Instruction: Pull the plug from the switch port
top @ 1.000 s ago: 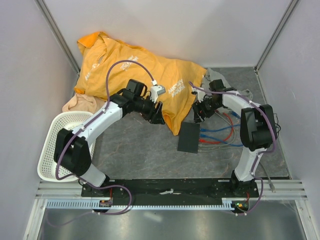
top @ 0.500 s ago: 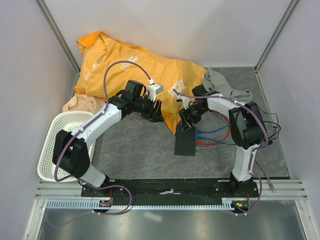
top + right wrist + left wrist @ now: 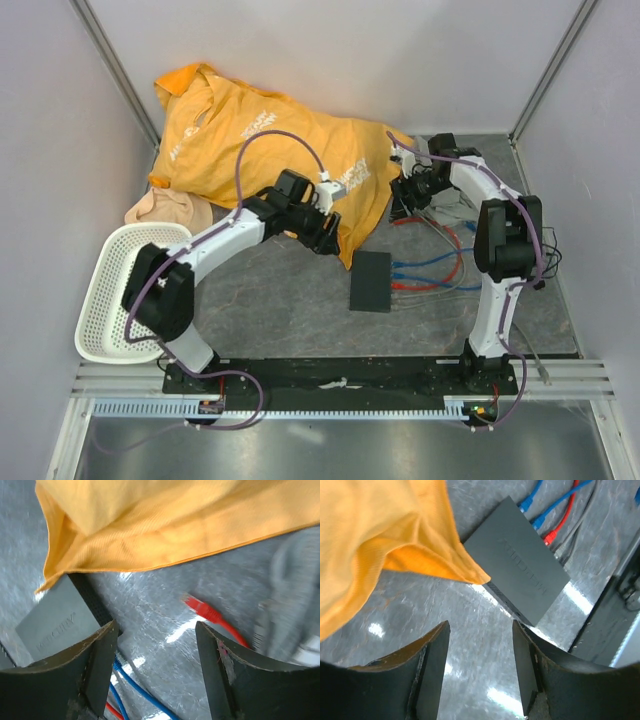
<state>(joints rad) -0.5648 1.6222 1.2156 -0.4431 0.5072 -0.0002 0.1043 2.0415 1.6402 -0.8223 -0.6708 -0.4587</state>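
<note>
The switch (image 3: pixel 371 281) is a flat matte-black box on the grey table; it also shows in the left wrist view (image 3: pixel 520 570) and the right wrist view (image 3: pixel 55 622). Blue plugs (image 3: pixel 537 524) and a red plug (image 3: pixel 549 537) sit in its ports on the right edge. A loose red plug (image 3: pixel 200 607) lies on the table, apart from the switch. My left gripper (image 3: pixel 325 232) (image 3: pixel 480 627) is open and empty, above the table just left of the switch. My right gripper (image 3: pixel 405 195) (image 3: pixel 155 627) is open and empty, beyond the switch, over the loose red plug.
An orange shirt (image 3: pixel 270 140) covers the far table, its hem reaching the switch's far corner (image 3: pixel 470 570). Blue, red and grey cables (image 3: pixel 440 270) trail right of the switch. A grey cloth (image 3: pixel 450 195) lies far right. A white basket (image 3: pixel 105 300) and a beige cloth (image 3: pixel 160 208) are at the left.
My right gripper came in to the switch's far edge, then drew back to the far right. The switch shifted slightly left and nearer. My left gripper moved right, closer to the switch.
</note>
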